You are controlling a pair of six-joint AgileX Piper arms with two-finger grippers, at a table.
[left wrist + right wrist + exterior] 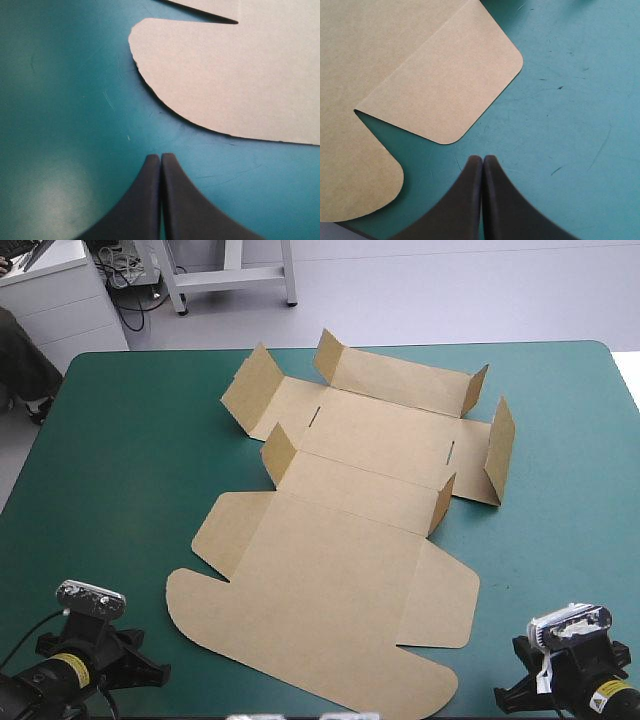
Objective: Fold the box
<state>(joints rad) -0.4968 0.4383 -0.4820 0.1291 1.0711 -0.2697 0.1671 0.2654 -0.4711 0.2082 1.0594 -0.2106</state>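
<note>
On the teal-green worktop point(130, 470), between the two arms: the brown box point(340, 550), an unfolded cut sheet, mostly flat. Its near half, toward both pincers, lies flush on the cover. The far half, well ahead of them, has its short side flaps point(252, 385) standing up at angles. Left pincer point(160, 156): black fingers pressed together into one point, gripping nothing, over bare cover. A rounded tab point(200, 75) of the box lies ahead of it and off toward the right pincer's side, clear of the fingertips with a strip of cover between. Right pincer point(483, 157): likewise closed tip to tip, nothing held. Just ahead of it, toward the left pincer's side, a round-cornered flap point(445, 85) lies flat, near the tips but not touching. Beside that flap is a second rounded lobe point(355, 175) of the sheet, with a wedge of cover showing between the two.
</note>
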